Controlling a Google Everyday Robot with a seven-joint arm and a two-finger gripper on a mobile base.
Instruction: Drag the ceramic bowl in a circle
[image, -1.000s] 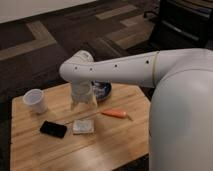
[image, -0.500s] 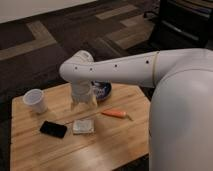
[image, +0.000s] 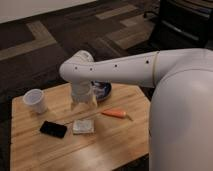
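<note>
The ceramic bowl (image: 103, 91), dark blue with a pale speckled inside, sits at the far middle of the wooden table (image: 125, 145). The white arm reaches in from the right and hides most of it. My gripper (image: 83, 103) hangs from the wrist right at the bowl's left rim, well above the table.
A white cup (image: 35, 100) stands at the table's far left. A black phone (image: 53, 129) and a small clear-wrapped packet (image: 83, 126) lie in front of the gripper. An orange carrot (image: 114, 113) lies to the right. Dark carpet surrounds the table.
</note>
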